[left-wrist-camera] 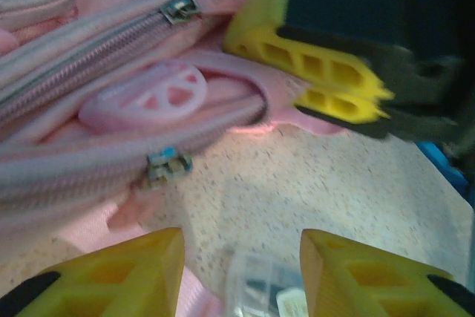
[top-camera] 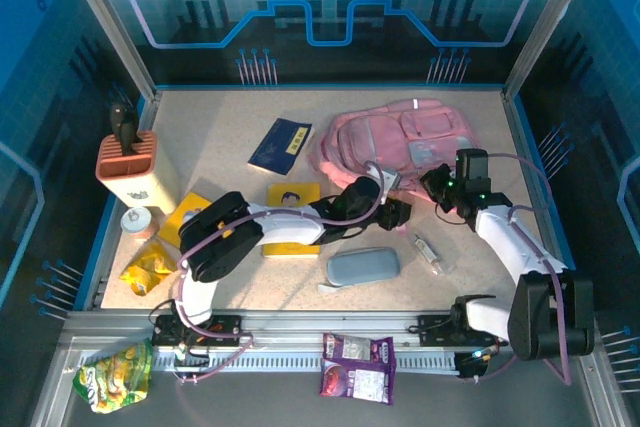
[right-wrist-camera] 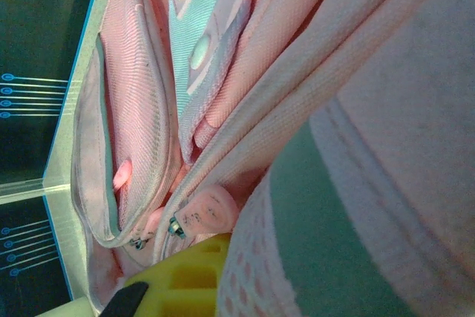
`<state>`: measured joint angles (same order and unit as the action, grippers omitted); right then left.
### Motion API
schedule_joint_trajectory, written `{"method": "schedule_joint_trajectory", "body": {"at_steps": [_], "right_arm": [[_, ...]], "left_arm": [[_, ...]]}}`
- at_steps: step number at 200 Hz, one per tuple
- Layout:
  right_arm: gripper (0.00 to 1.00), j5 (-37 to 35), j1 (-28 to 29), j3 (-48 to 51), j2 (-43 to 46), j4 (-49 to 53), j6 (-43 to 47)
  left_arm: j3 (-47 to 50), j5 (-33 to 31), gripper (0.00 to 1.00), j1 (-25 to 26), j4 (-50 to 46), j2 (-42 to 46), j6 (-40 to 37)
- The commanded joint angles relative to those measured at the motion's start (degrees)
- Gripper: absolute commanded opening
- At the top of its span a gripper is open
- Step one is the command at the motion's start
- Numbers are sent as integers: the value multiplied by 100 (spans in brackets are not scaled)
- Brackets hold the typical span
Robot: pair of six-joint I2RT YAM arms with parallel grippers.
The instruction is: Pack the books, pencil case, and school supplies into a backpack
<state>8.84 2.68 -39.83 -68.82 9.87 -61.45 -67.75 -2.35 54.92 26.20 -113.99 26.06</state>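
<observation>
The pink backpack (top-camera: 400, 137) lies at the back right, its zips (left-wrist-camera: 180, 9) facing my left wrist camera. My left gripper (top-camera: 398, 213) hovers open over bare table just in front of the backpack's near edge, with nothing between its fingers (left-wrist-camera: 111, 272). My right gripper (top-camera: 434, 187) is shut on a pink fabric edge of the backpack (right-wrist-camera: 312, 72); one yellow finger (right-wrist-camera: 185, 280) shows under the mesh. A navy book (top-camera: 280, 145) and a yellow book (top-camera: 293, 205) lie to the left. The grey-blue pencil case (top-camera: 363, 267) and the clear tube of school supplies (top-camera: 428, 253) lie in front.
An orange-and-cream holder (top-camera: 128, 162), a small pot (top-camera: 135, 220) and a yellow packet (top-camera: 150, 267) line the left side. A green snack bag (top-camera: 115, 375) and a purple snack packet (top-camera: 357, 367) rest on the front rail. Frame walls enclose the table.
</observation>
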Motion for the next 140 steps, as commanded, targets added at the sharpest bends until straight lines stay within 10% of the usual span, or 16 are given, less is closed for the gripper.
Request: {"method": "schedule_joint_trajectory", "body": {"at_steps": [1, 64, 140], "right_arm": [[0, 103, 149, -209, 263, -222, -59], [0, 92, 212, -132, 211, -225, -58], [0, 39, 205, -143, 180, -206, 35]], "left_arm": [[-315, -609, 48, -3, -36, -269, 28], [-981, -1187, 52, -33, -285, -523, -497], [-928, -1191, 8, -77, -230, -429, -569]]}}
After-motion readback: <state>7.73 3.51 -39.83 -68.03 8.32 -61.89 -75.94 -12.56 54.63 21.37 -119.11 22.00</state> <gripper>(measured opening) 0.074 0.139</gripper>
